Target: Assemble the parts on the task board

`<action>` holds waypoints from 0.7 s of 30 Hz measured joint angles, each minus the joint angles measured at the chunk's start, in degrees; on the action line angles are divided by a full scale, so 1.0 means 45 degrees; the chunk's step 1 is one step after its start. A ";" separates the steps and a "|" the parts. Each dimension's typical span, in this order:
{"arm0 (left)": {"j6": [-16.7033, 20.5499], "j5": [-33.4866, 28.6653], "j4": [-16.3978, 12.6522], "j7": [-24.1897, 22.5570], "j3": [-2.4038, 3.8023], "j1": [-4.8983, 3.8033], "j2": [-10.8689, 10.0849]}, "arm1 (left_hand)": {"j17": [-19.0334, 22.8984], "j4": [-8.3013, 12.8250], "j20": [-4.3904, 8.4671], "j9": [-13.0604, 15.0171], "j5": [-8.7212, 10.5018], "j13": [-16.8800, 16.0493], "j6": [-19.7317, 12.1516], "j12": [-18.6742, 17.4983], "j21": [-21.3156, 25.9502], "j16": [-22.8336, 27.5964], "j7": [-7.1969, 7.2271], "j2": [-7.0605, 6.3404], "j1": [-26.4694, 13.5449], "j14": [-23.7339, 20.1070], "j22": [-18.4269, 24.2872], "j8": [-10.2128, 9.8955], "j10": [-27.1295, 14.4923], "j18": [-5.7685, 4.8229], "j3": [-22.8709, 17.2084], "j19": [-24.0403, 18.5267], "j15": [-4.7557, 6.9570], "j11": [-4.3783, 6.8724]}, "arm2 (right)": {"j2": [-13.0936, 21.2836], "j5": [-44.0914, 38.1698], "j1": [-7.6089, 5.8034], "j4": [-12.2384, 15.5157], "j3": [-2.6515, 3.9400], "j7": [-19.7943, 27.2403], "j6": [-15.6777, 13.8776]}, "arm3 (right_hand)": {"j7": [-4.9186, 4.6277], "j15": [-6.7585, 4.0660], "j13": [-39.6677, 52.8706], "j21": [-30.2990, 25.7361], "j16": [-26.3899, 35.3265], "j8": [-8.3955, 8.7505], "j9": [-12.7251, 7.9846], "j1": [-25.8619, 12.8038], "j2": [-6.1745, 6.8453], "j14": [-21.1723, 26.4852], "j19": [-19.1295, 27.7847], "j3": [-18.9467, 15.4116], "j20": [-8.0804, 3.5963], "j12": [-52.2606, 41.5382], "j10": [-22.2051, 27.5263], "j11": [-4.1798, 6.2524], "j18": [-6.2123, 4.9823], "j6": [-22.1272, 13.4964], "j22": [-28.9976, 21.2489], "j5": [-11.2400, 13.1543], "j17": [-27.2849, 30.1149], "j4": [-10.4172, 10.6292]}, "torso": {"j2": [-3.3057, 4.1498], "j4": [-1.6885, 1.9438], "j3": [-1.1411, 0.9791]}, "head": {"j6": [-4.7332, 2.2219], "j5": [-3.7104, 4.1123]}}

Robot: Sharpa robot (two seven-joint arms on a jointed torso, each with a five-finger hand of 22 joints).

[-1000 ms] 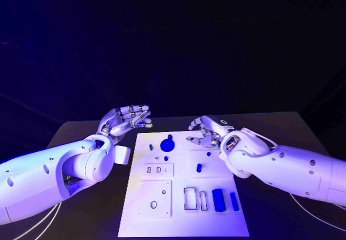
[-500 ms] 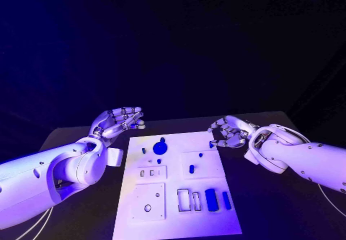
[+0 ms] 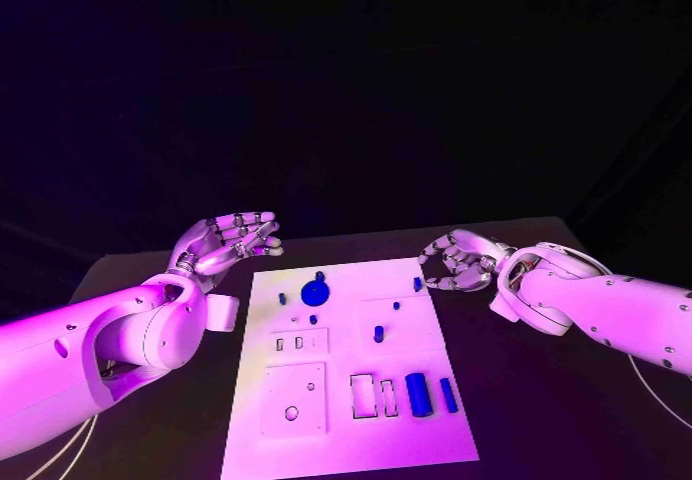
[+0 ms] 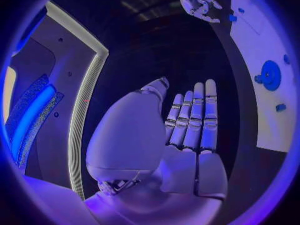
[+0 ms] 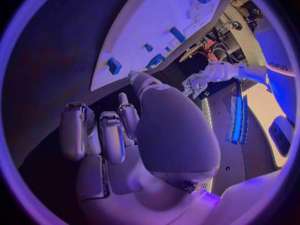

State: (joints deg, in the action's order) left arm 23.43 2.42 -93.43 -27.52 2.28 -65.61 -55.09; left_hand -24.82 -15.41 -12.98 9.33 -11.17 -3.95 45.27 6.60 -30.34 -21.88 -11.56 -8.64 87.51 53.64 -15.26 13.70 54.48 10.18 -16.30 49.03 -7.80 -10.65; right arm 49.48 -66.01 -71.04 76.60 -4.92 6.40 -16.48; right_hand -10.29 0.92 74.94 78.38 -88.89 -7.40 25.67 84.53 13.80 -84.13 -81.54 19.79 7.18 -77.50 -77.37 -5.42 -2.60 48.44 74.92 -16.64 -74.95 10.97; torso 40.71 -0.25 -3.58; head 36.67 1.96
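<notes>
The task board (image 3: 353, 370) lies mid-surface with blue parts on it: a round disc part (image 3: 315, 293) at 11 o'clock, a small part (image 3: 418, 284) at 1 o'clock, a cylinder (image 3: 418, 394) at 5 o'clock. The right hand (image 3: 459, 262) hovers just beside the small part, fingers curled, holding nothing I can see. The left hand (image 3: 231, 240) hangs open off the board's 10 o'clock corner. Picking looks next: pinch that part. Nothing blocks it.

Bare task board (image 3: 397, 280) strip between left hand (image 3: 227, 243), right hand (image 3: 459, 262)
</notes>
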 measured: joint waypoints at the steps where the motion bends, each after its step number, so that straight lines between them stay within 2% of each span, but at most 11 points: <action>1: -0.0005 -0.0001 0.0000 0.0000 0.0000 0.0000 0.0000 | 0.0000 0.0000 0.0000 0.0000 0.0000 0.0000 0.0000 0.0000 0.0000 0.0000 0.0000 0.0000 0.0000 0.0000 0.0000 0.0000 0.0000 0.0000 0.0000 0.0000 0.0000 0.0000 | -0.0045 -0.0017 0.0024 -0.0063 -0.0001 -0.0019 0.0006 | 0.0000 0.0000 0.0000 0.0000 0.0000 0.0000 0.0000 0.0000 0.0000 0.0000 0.0000 0.0000 0.0000 0.0000 0.0000 0.0000 0.0000 0.0000 0.0000 0.0000 0.0000 0.0000 | 0.0002 0.0007 0.0000 | 0.0012 0.0000; 5: -0.0021 -0.0003 -0.0003 0.0000 0.0000 0.0000 0.0001 | 0.0001 0.0000 0.0000 -0.0001 0.0000 0.0000 0.0000 0.0000 0.0000 0.0000 0.0000 0.0000 0.0000 0.0000 0.0000 0.0000 0.0000 0.0000 0.0000 0.0000 0.0000 0.0000 | -0.0181 -0.0104 0.0137 -0.0266 -0.0011 -0.0116 0.0033 | 0.0000 0.0000 -0.0001 0.0000 0.0000 0.0000 0.0001 0.0000 0.0000 0.0000 0.0000 0.0000 0.0000 0.0000 0.0000 0.0000 0.0000 0.0000 -0.0001 0.0000 0.0000 0.0000 | 0.0006 0.0016 0.0013 | 0.0072 -0.0026; 11: -0.0034 -0.0006 -0.0005 0.0000 0.0000 0.0001 0.0001 | 0.0002 0.0000 0.0000 -0.0001 0.0000 0.0000 0.0000 0.0000 0.0000 0.0000 0.0000 0.0000 0.0000 0.0000 0.0001 0.0000 0.0000 0.0000 0.0000 0.0000 0.0000 0.0000 | -0.0381 -0.0269 0.0285 -0.0486 -0.0027 -0.0323 0.0092 | 0.0000 0.0000 -0.0002 0.0000 0.0000 0.0000 0.0001 0.0000 0.0000 0.0000 0.0000 0.0036 0.0000 0.0000 0.0000 0.0000 0.0000 0.0000 -0.0001 -0.0048 0.0002 -0.0035 | 0.0006 -0.0002 0.0010 | 0.0166 -0.0070; 21: -0.0048 -0.0007 0.0009 -0.0001 0.0000 0.0001 0.0018 | 0.0003 0.0000 -0.0001 -0.0002 0.0000 0.0000 0.0000 0.0001 0.0000 0.0000 0.0000 0.0000 0.0000 0.0000 0.0002 0.0000 0.0000 0.0000 0.0000 0.0000 0.0000 0.0000 | -0.0755 -0.0499 0.0386 -0.0865 -0.0036 -0.0689 0.0088 | 0.0000 0.0000 -0.0003 0.0146 0.0000 -0.0001 0.0002 0.0000 0.0000 0.0000 -0.0050 0.0035 0.0049 -0.0056 -0.0071 -0.0001 0.0000 0.0000 -0.0003 -0.0048 0.0003 -0.0035 | -0.0005 -0.0010 0.0000 | 0.0205 -0.0063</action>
State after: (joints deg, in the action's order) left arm 23.21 2.39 -93.39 -27.53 2.28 -65.61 -55.00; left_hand -24.81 -15.41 -12.98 9.32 -11.17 -3.95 45.27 6.60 -30.34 -21.88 -11.56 -8.64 87.51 53.64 -15.25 13.70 54.48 10.18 -16.30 49.03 -7.80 -10.65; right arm 46.09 -68.25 -69.30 72.71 -5.08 3.30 -16.08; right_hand -10.29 0.92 74.93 79.04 -88.89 -7.40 25.68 84.53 13.80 -84.13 -81.76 19.95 7.40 -77.75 -77.69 -5.43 -2.60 48.44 74.91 -16.86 -74.93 10.82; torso 40.69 -0.30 -3.58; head 37.60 1.67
